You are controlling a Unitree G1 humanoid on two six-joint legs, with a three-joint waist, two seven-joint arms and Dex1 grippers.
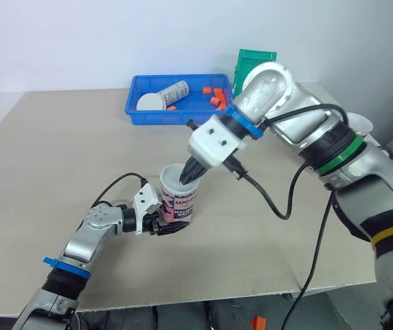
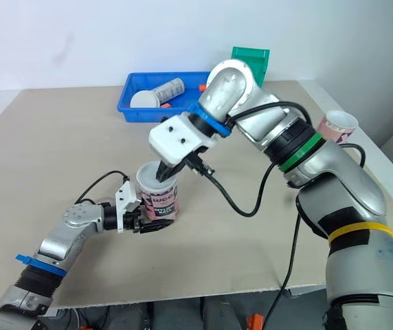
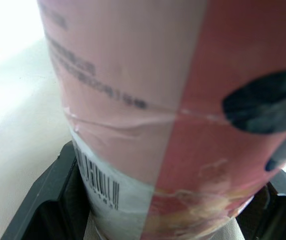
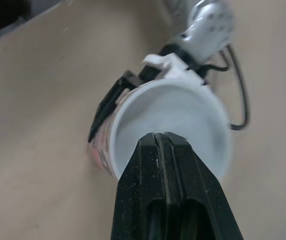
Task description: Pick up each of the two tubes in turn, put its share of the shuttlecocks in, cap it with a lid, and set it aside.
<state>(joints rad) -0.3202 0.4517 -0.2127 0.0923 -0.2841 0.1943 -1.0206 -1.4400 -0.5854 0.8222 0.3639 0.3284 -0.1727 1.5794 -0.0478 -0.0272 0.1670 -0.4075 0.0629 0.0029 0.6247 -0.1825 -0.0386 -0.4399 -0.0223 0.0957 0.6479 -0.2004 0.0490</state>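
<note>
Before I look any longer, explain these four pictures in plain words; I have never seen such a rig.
This is a two-armed humanoid robot; each arm ends in two black fingers. The two wide pictures come from cameras in its head, looking down over a beige table. The close ones come from cameras on the wrists. The left arm's fingers clasp the base of a pink tube, held upright; the left wrist view shows its label. The right arm's fingers are pressed together, tips at the tube's open mouth, as the right wrist view shows. At the back lies a blue tray with a pale cylinder on its side and small orange pieces. Beside it stands a green bin. Another pink tube stands on the robot's right.
</note>
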